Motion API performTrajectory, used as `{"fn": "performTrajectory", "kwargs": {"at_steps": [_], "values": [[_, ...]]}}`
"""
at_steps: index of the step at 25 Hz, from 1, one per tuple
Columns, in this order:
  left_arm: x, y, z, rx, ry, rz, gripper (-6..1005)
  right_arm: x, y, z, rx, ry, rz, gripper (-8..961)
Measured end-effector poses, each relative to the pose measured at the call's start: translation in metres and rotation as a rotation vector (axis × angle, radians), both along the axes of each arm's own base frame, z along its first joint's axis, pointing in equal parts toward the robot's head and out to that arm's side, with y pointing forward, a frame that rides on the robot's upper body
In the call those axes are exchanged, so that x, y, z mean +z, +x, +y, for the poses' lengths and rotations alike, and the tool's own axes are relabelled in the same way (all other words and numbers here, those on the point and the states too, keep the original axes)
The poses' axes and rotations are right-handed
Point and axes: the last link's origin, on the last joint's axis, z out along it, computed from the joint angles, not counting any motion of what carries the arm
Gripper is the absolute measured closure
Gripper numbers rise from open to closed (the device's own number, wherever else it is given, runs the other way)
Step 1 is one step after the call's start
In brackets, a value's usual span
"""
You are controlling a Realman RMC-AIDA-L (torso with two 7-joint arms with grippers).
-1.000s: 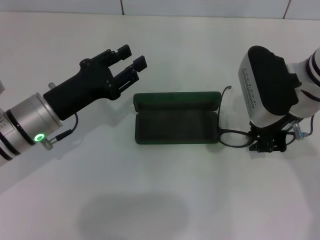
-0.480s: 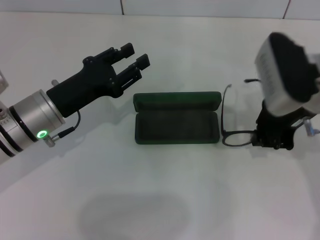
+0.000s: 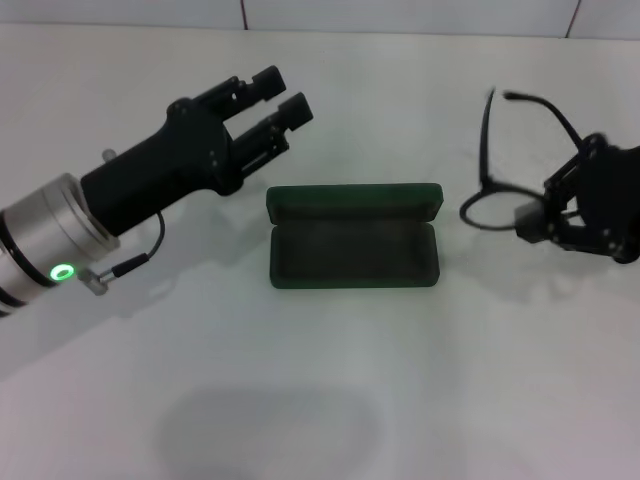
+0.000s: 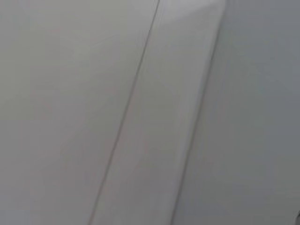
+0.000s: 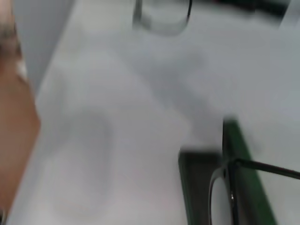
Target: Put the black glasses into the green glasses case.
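The green glasses case point(image 3: 354, 247) lies open on the white table, lid toward the back, its dark inside empty. My right gripper point(image 3: 535, 222) is shut on the black glasses point(image 3: 492, 185) and holds them in the air to the right of the case, temple arms pointing away. In the right wrist view one lens and temple arm of the glasses point(image 5: 234, 192) show over the case's green edge point(image 5: 243, 154). My left gripper point(image 3: 278, 96) is open and empty, hovering behind the case's back left corner.
The white table point(image 3: 330, 400) runs all around the case, its back edge meeting a tiled wall. The left wrist view shows only plain pale wall point(image 4: 140, 112). A blurred brown shape shows in the right wrist view point(image 5: 161, 14).
My right gripper has lifted the glasses off the table. My left gripper has risen a little.
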Motion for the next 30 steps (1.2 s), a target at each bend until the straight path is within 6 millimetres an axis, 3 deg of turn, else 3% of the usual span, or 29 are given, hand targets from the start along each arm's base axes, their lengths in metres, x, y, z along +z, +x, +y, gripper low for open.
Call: {"fn": "performTrajectory", "kwargs": {"at_steps": [3,9,12,17,24,30], "values": [[0.008,0.004,0.002,-0.010,-0.047,-0.035,462,0.003,0.008,-0.008,0.055,-0.005,0.164,846],[0.022,0.022,0.006,-0.089,-0.149,-0.087,459,-0.016,0.032,-0.021,0.154,0.065,0.440,845],[0.024,0.032,0.005,-0.153,-0.194,-0.096,351,-0.026,0.038,-0.022,0.193,0.102,0.539,845],[0.027,0.054,0.021,-0.186,-0.390,-0.056,162,-0.045,0.037,-0.026,0.314,0.078,0.569,845],[0.016,0.075,0.030,-0.214,-0.538,0.017,165,-0.058,0.024,-0.019,0.372,0.048,0.535,845],[0.006,0.080,0.030,-0.216,-0.627,0.083,167,-0.063,0.019,-0.013,0.393,0.060,0.501,846]]}}
